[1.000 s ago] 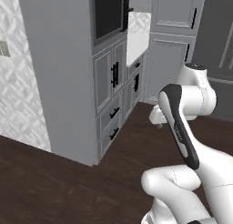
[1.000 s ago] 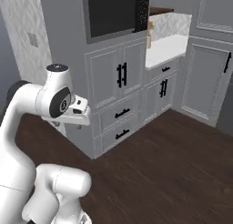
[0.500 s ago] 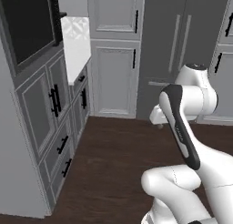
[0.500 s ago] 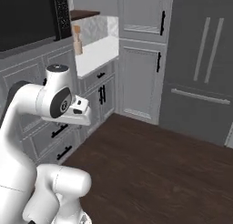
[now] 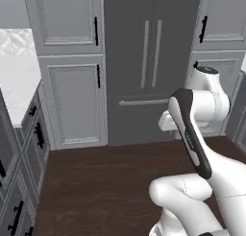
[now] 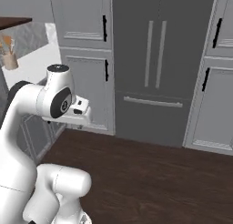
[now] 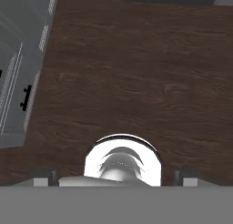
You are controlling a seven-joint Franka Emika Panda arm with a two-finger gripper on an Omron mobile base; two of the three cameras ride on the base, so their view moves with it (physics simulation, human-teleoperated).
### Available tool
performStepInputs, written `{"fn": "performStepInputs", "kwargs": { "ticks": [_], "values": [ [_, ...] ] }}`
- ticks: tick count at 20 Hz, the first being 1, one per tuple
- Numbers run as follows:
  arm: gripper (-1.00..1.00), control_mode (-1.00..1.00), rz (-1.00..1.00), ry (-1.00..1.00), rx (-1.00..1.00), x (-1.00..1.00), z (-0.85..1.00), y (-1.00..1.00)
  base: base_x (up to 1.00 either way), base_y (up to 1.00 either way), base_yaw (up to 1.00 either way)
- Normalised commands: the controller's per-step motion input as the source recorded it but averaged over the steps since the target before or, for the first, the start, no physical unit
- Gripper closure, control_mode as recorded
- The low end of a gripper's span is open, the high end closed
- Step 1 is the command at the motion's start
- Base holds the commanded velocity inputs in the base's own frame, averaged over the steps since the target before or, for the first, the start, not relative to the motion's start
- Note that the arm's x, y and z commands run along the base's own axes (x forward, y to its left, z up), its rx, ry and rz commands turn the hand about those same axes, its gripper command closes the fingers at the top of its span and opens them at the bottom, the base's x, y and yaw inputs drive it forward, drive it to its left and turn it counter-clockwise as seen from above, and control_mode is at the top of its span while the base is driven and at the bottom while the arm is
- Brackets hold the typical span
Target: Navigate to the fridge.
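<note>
The gripper (image 7: 116, 180) pointed down at the dark wood floor (image 7: 136, 82), its two tips wide apart at the bottom corners of the hand view, holding and touching nothing. The fridge (image 5: 149, 62) stood upright at 12 o'clock, its flat front facing the base, long axis vertical. Two vertical bar handles (image 6: 154, 53) sat side by side above a horizontal drawer bar (image 6: 152, 102). Lighter cabinets (image 5: 72, 67) flanked it at 10 and 2 o'clock.

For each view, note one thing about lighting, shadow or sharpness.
Left base view: flat, even light on the fridge, no glare on its dark doors. Right base view: soft throughout, the bar handles' edges slightly blurred. Hand view: the wooden floor shows smeared grain and no cast shadows.
</note>
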Motion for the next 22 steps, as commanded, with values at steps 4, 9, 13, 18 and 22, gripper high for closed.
{"fn": "performStepInputs", "kwargs": {
  "ticks": [4, 9, 13, 18, 22],
  "values": [
    [-1.0, 1.0, 0.0, 0.0, 0.0, 0.0, 0.0, 0.0, 1.0, -0.29, -0.36],
    [-1.0, 1.0, 0.0, 0.0, 0.0, 0.0, 0.0, 0.0, 1.0, -0.24, -0.21],
    [-1.0, 1.0, 0.0, 0.0, 0.0, 0.0, 0.0, 0.0, 1.0, -0.3, -0.09],
    [-1.0, 1.0, 0.0, 0.0, 0.0, 0.0, 0.0, 0.0, 0.99, -0.39, -0.01],
    [-1.0, 1.0, 0.0, 0.0, 0.0, 0.0, 0.0, 0.0, 0.8, -0.5, 0.0]
  ]
}}
